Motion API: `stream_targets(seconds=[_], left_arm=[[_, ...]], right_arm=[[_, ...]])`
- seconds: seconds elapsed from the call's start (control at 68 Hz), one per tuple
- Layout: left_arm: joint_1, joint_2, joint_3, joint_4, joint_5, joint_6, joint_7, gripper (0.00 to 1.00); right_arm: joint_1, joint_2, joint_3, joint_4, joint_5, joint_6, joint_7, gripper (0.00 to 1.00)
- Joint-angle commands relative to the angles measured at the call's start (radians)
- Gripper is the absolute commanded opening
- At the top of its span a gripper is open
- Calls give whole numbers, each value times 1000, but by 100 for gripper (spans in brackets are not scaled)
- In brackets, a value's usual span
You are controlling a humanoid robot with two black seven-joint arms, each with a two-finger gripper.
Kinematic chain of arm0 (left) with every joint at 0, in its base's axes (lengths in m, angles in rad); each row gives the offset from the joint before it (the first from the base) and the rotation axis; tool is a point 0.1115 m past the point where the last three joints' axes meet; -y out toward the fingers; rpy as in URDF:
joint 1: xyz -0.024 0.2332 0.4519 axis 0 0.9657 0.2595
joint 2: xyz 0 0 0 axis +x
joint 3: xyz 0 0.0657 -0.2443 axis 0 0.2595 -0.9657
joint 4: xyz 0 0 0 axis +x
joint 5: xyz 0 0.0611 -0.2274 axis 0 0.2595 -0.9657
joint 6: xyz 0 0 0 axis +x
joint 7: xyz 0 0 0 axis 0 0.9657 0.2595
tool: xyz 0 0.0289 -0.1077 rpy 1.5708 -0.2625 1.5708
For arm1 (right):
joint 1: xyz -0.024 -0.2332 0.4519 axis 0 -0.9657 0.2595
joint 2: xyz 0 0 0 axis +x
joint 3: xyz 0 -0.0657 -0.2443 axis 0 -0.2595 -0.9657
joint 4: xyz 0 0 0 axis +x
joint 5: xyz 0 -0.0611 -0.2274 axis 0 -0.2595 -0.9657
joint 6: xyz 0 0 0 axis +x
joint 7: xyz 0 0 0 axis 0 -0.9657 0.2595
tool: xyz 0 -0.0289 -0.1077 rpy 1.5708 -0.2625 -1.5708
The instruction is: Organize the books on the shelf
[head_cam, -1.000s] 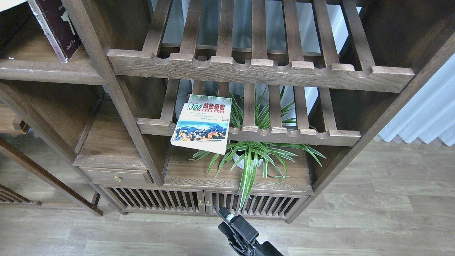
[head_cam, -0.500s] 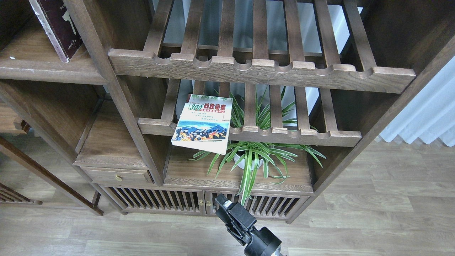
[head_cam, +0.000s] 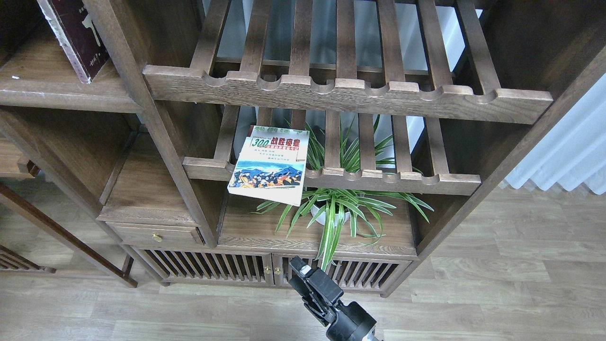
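**"300" paperback up and left of my one visible arm**

At the upper left of the frame the maroon book (head_cam: 75, 35) leans on the shelf (head_cam: 42, 85), the solid dark plank, with bare wood to its left and in front of it.

Moving right to centre frame, the "300" paperback (head_cam: 269, 166) lies flat on the left end of the lower slatted rack (head_cam: 393, 182), its near edge hanging out past the scalloped front rail. A green-edged book (head_cam: 279, 129) peeks out from under its far edge. The paperback's long axis runs roughly front to back, tilted a little. Just to its right the spider plant (head_cam: 336, 208) pushes leaves up through the slats.

At bottom centre is the right end effector (head_cam: 303, 274), dark and seen lengthwise from above; I cannot tell whether its fingers are parted, and it holds nothing that I can see. My left arm is out of view. The paperback lies straight up-frame and slightly left of it, well apart, with open air between. I judge the overhanging near edge the easiest approach; the upright post on the left and the leaves on the right narrow the room.
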State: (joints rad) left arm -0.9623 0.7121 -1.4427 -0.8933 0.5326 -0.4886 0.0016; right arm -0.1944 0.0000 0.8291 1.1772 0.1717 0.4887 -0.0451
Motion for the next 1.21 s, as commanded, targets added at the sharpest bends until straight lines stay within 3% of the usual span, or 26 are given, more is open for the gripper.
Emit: stream_targets(seconds=[0.0,0.118,0.779,1.191], left_arm=[[-23,-8,31,40,-3,0,-22,6],[-49,-29,54,88,-26,0,-48,7],[-128,-23,307,160,-115,0,-54,6],[-125,-36,378,165,-115,0,-69,7]], right_arm=[[-7,0,1,9,0,0,1,91],[-8,0,10,10,0,0,1,91],[-7,0,15,38,0,0,1,91],[-5,0,19,38,2,0,1,91]])
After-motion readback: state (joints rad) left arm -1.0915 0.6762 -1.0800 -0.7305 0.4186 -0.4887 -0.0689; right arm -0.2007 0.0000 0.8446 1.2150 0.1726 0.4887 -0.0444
